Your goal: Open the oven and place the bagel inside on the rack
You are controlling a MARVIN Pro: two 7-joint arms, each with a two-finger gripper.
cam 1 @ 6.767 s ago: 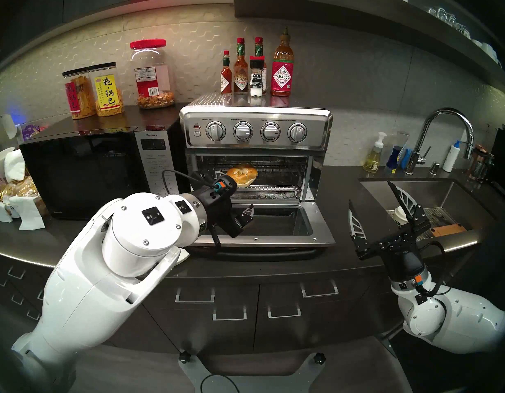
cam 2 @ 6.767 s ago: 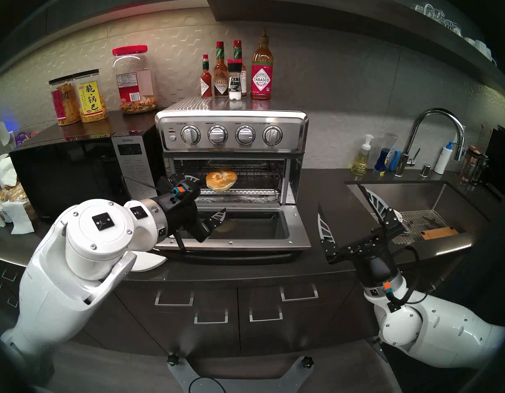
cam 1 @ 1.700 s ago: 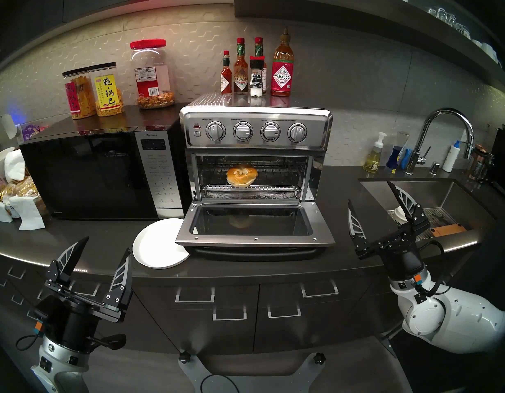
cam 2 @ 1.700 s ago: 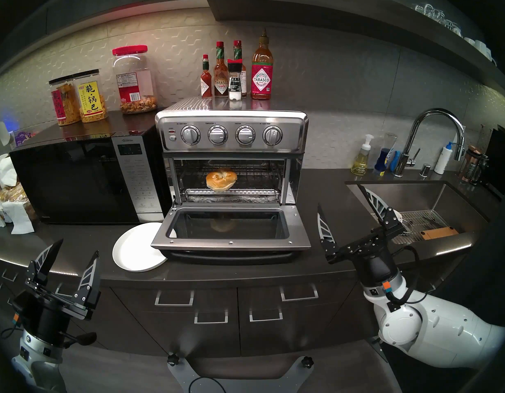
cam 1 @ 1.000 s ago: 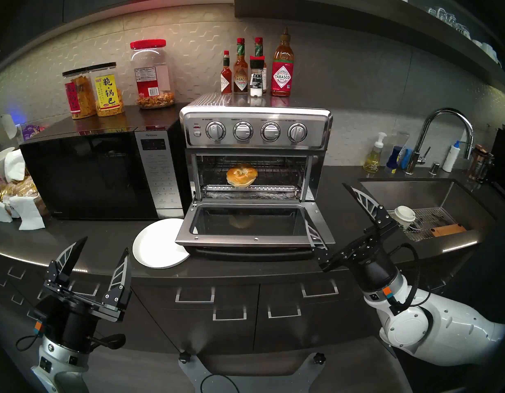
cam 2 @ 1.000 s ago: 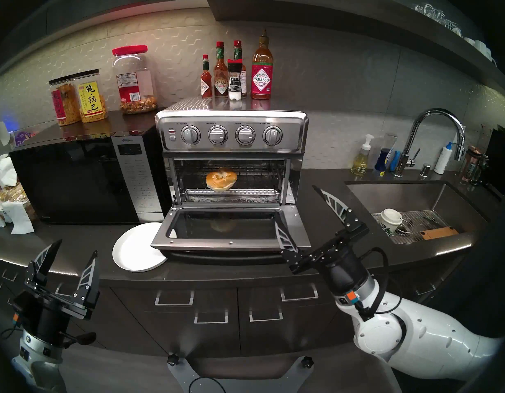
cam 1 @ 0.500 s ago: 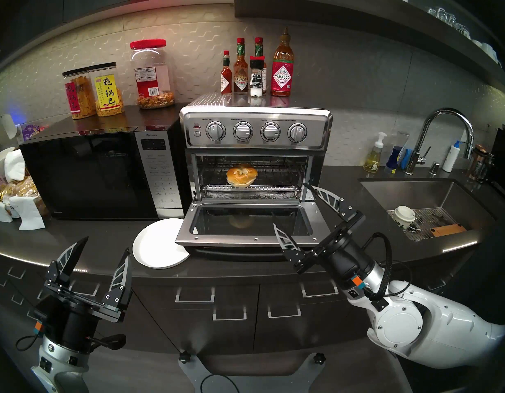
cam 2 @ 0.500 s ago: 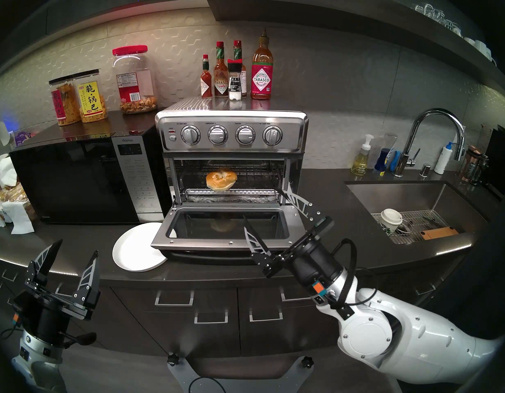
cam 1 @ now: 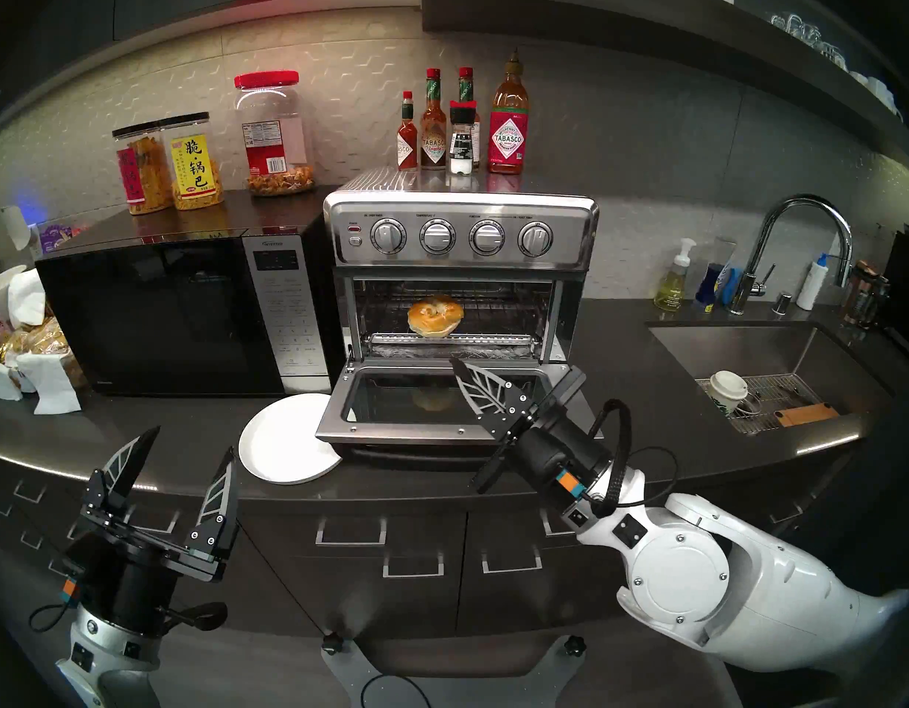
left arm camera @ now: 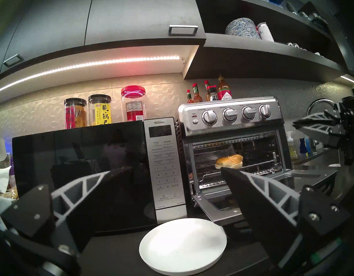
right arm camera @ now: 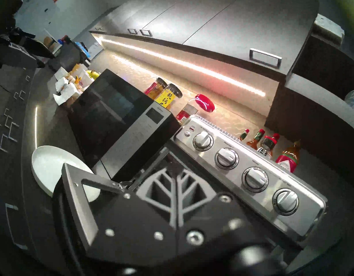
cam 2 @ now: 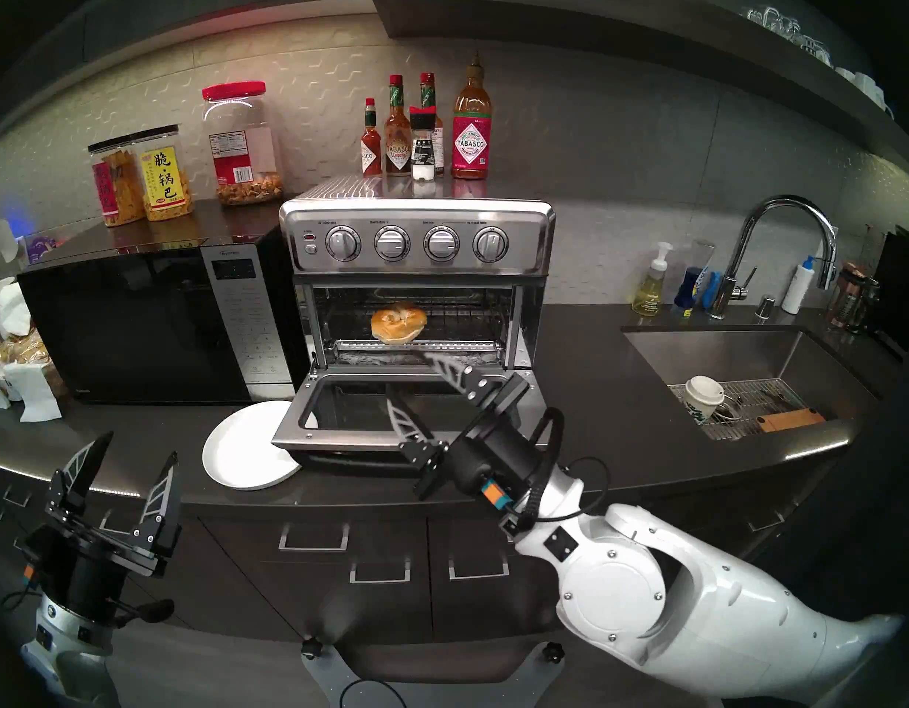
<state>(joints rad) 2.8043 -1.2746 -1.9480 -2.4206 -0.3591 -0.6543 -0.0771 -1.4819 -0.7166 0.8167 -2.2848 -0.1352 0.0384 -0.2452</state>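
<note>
The stainless oven stands with its drop-down door open and flat. The golden bagel lies on the wire rack inside; it also shows in the left wrist view. My right gripper hovers empty over the right half of the open door, rolled on its side and pointing into the oven. Its fingers meet in the right wrist view. My left gripper is open and empty, low at the counter's front left, pointing forward.
A white plate lies partly under the door's left corner. A black microwave stands left of the oven. Sauce bottles stand on the oven top. A foil tray lies under the rack. The sink holds a cup.
My left arm has pulled out of the oven to the front left. My right arm has swung left from the sink to over the door, rolled, and its fingers have come together. The bagel has not moved.
</note>
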